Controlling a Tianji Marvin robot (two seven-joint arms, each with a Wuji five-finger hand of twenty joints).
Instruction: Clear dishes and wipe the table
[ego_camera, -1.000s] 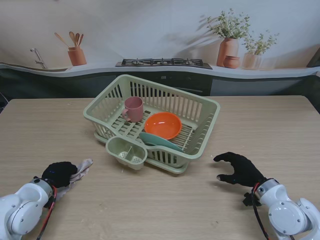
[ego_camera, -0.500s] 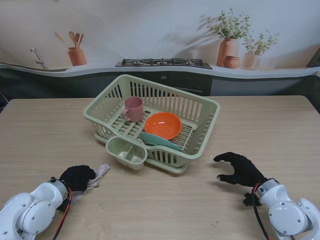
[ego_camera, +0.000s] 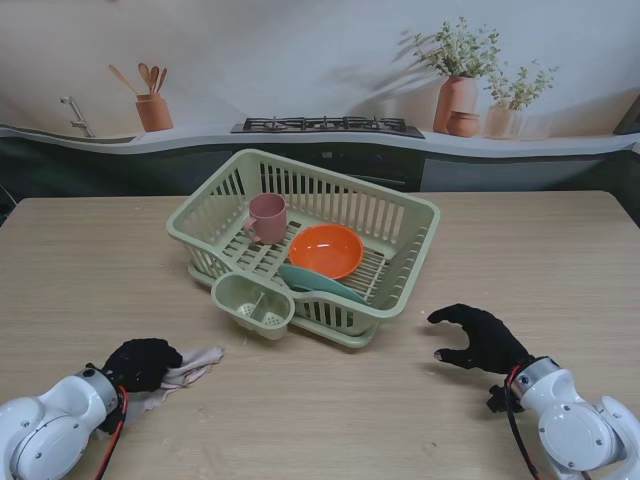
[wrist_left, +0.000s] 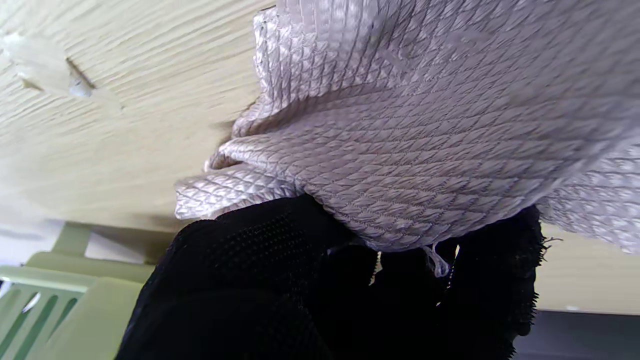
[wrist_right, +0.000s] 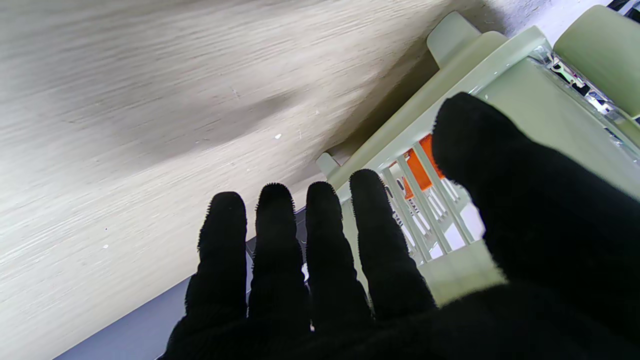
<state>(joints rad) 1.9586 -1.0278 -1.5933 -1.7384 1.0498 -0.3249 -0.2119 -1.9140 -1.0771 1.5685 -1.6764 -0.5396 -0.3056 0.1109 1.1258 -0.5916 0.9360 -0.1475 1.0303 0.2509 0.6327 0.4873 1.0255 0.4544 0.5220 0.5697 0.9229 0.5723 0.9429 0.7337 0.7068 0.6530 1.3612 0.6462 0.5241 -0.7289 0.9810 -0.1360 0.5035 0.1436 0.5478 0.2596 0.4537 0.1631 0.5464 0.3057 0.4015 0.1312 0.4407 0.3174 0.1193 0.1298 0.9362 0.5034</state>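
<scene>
Since half a second ago, cloth (ego_camera: 185, 368) is drawn nearer, clamped under left hand (ego_camera: 140, 363); right hand (ego_camera: 478, 338) is held spread, empty.

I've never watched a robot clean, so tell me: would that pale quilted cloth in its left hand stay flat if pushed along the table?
Probably not. The pale quilted cloth looks floppy, already bunched in folds under the left hand. It likely crumples further when pushed. It seems light, its loose edge trailing on the wooden table.
</scene>
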